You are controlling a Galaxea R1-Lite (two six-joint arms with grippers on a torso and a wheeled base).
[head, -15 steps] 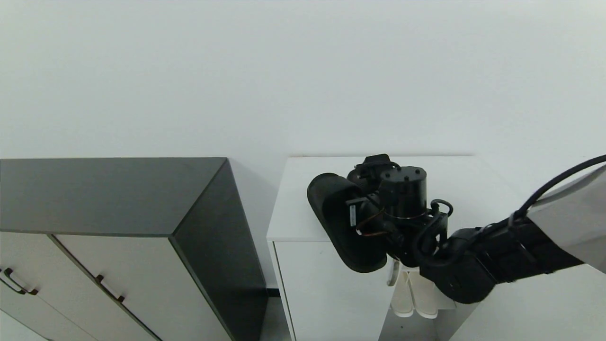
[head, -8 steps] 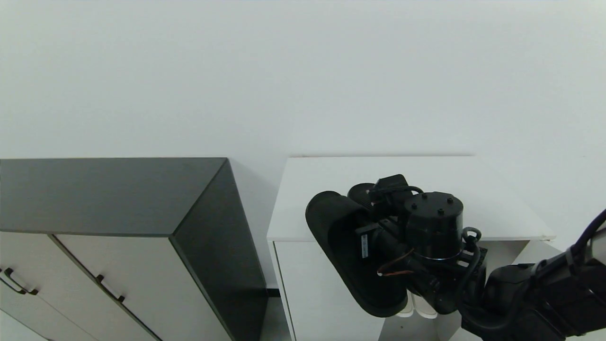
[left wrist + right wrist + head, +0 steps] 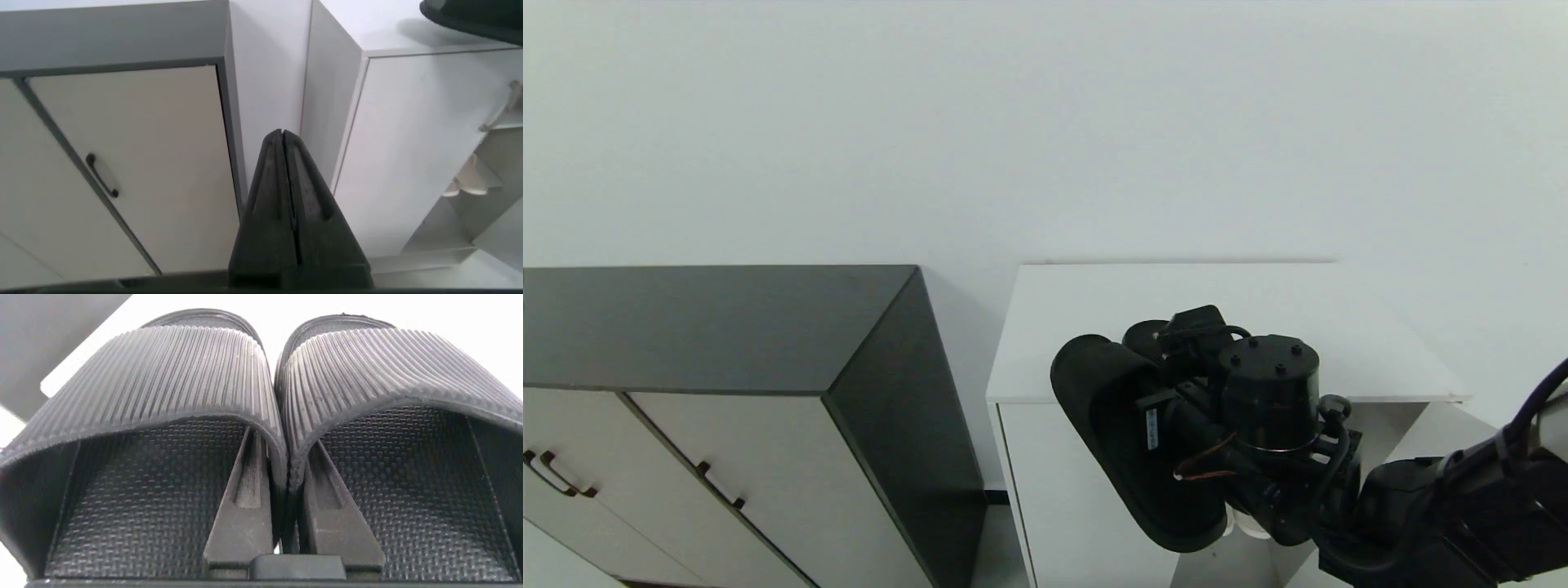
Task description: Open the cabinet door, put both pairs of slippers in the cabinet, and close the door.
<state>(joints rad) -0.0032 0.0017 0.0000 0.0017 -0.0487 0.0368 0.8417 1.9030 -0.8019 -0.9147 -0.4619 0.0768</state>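
Black slippers (image 3: 180, 392) hang pinched by their adjoining straps in your right gripper (image 3: 282, 482), with the white cabinet (image 3: 1094, 327) just beyond it. Your left gripper (image 3: 283, 163) is clenched on nothing, facing the gap between that cabinet and the grey one.

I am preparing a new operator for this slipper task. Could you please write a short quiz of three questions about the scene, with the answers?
1. True or false: the right gripper pinches both black slippers together, with one finger inside each.
2. The other slippers lie on a shelf inside the white cabinet. What colour are they? A) red B) white C) blue
3. Fill the gap: the left gripper holds nothing and is ____ (open or shut).

Key: 1 true; 2 B; 3 shut.
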